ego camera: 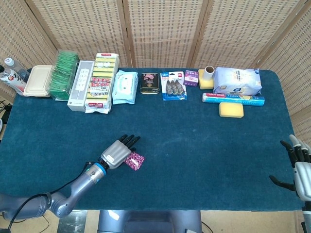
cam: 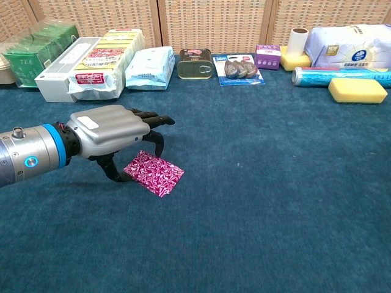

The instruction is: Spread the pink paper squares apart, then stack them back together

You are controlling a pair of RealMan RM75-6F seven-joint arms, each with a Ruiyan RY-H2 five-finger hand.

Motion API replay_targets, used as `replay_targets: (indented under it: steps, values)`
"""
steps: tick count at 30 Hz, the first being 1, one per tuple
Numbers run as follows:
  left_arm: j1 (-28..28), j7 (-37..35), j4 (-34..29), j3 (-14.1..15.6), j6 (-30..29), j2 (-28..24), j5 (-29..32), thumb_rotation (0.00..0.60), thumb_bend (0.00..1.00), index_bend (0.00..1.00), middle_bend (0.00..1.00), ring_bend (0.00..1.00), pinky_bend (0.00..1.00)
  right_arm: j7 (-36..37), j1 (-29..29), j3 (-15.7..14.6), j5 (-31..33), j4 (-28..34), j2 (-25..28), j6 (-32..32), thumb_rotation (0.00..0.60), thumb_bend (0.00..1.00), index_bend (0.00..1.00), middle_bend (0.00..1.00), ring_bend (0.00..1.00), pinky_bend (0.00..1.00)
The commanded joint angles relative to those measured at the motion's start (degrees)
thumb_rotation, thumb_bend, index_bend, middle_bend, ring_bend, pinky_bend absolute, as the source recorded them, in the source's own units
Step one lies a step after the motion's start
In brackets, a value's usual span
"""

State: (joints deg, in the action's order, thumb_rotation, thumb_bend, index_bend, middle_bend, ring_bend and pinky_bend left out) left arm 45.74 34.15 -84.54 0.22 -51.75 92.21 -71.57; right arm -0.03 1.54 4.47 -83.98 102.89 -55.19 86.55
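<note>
The pink patterned paper squares point(cam: 156, 174) lie flat on the blue table cloth as one pile, edges nearly aligned; in the head view the pile point(ego camera: 135, 160) sits left of centre near the front edge. My left hand point(cam: 110, 128) hovers over the pile's left corner, fingers stretched out and apart, with a fingertip point(cam: 160, 144) coming down on the paper's far edge and the thumb beside its left edge. The same left hand point(ego camera: 115, 153) hides part of the paper from above. My right hand point(ego camera: 299, 167) hangs off the table's front right corner, fingers spread, holding nothing.
Packaged goods line the far edge: green tea boxes point(cam: 36, 52), a sponge multipack point(cam: 107, 55), wipes point(cam: 148, 66), a tin point(cam: 195, 63), a blue roll point(cam: 339, 74) and a yellow sponge point(cam: 357, 90). The table's front edge point(ego camera: 194, 209) runs close below the paper.
</note>
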Motion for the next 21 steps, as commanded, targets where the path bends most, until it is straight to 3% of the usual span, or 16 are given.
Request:
replay_targets:
  steps: [1,21]
  values:
    - [0.1,0.8,0.2,0.0,0.0,0.3,0.0,0.600,0.24,0.35,0.00,0.03,0.11,0.0,-0.1,0.0,-0.1,0.0,0.0,0.1,0.600,0.01,0.10,0.00,0.00,0.00]
    - [0.4,3.1,-0.2,-0.7,0.5,0.9,1.6,0.600,0.24,0.32,0.00,0.03,0.11,0.3,0.1,0.1,0.2,-0.1,0.0,-0.3,0.600,0.01,0.10,0.00,0.00,0.00]
